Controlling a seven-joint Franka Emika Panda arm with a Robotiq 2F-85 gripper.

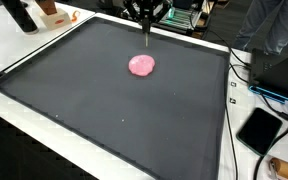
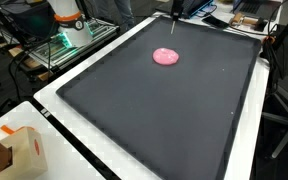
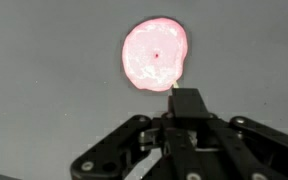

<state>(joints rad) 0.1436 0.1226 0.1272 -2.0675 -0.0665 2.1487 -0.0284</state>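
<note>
Pink and glossy, a flat putty-like blob is lying on the black mat covering our worktop. We are judging it soft, light and sticky, best lifted at its edge. Our pincer is hovering just beside it, clamped on a pale rod.

I read no text, number or brand anywhere on my feeds. Cardboard box: orange marking on side, too blurred to read. Pink disc: small dark dot at centre, no legible character.
</note>
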